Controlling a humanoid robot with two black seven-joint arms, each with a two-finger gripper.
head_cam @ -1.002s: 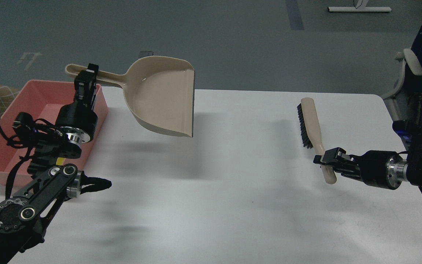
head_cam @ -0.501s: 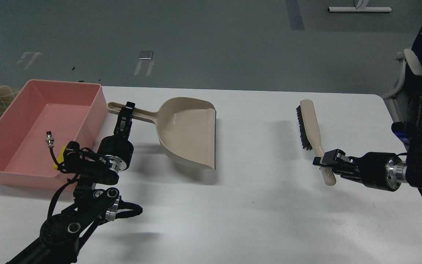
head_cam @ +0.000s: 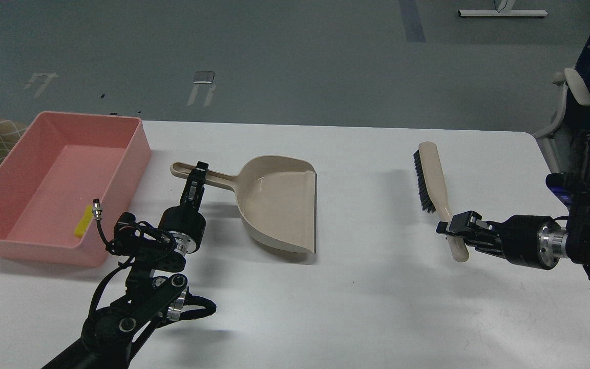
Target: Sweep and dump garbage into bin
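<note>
Around the thin handle of the beige plastic dustpan (head_cam: 280,204), the left gripper (head_cam: 196,180) is opening, its black fingers straddling the handle partway along, with the rounded handle tip poking out to the gripper's left. To the gripper's right, the dustpan's wide scoop is sitting low over the white tabletop (head_cam: 356,287), casting a close shadow beneath it; whether it is touching the surface is not clear. To the left of this gripper, the pink rectangular plastic tub (head_cam: 136,134) is sitting on the table's left end, apart from the dustpan handle. Inside the tub, near its front wall, a small yellow sponge piece (head_cam: 83,221) is lying on the floor; a thin pale slice is not something I can make out there.

Well to the right, the right gripper (head_cam: 451,228) is grasping the lower handle of the beige brush with black bristles (head_cam: 434,185). Beyond that gripper, the brush is pointing away toward the table's far edge, bristles facing left toward the dustpan, with the handle's rounded end sticking out just below the fingers.
</note>
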